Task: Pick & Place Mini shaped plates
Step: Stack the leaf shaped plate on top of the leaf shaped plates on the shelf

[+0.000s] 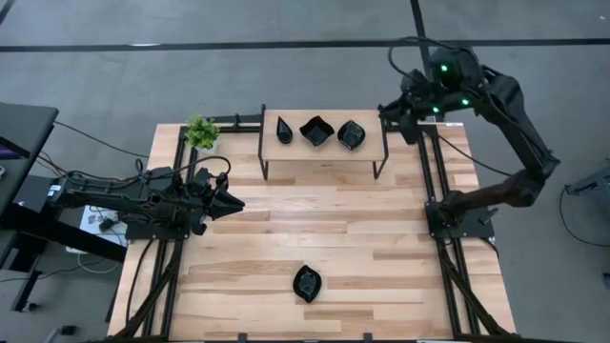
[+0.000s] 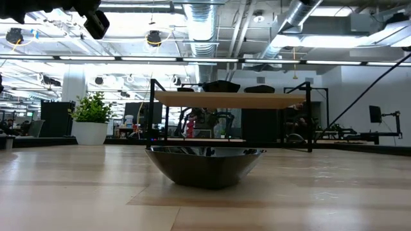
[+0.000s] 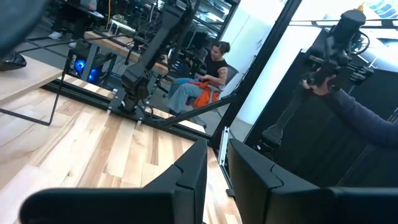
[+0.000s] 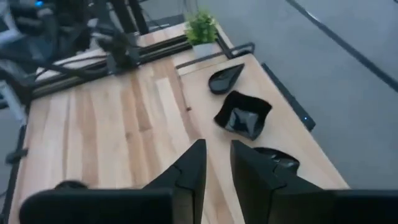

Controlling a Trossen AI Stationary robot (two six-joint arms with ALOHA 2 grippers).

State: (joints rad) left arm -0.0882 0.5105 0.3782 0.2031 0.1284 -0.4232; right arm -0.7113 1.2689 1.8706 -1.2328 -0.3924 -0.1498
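Three glossy black mini shaped plates rest on the raised wooden shelf (image 1: 324,152) at the table's far side: a teardrop (image 1: 284,129), a wavy-edged square (image 1: 316,131) and a leaf-like oval (image 1: 351,135). A fourth plate (image 1: 307,283) sits on its base on the table near the front edge, and it fills the low view's foreground (image 2: 205,165). My right gripper (image 1: 389,110) hangs high, just past the shelf's right end, tipped down toward the plates (image 4: 244,114). Its fingers stand a narrow gap apart, with nothing between them. My left gripper (image 1: 235,203) waits level at the table's left, with the same narrow gap and nothing in it.
A small green plant (image 1: 200,131) stands at the far left corner beside the shelf. Black frame rails (image 1: 438,191) run along both table sides. Bare wood lies between the shelf and the front plate. Beyond the table, a seated person (image 3: 208,74) and another person's sleeve (image 3: 364,115) show.
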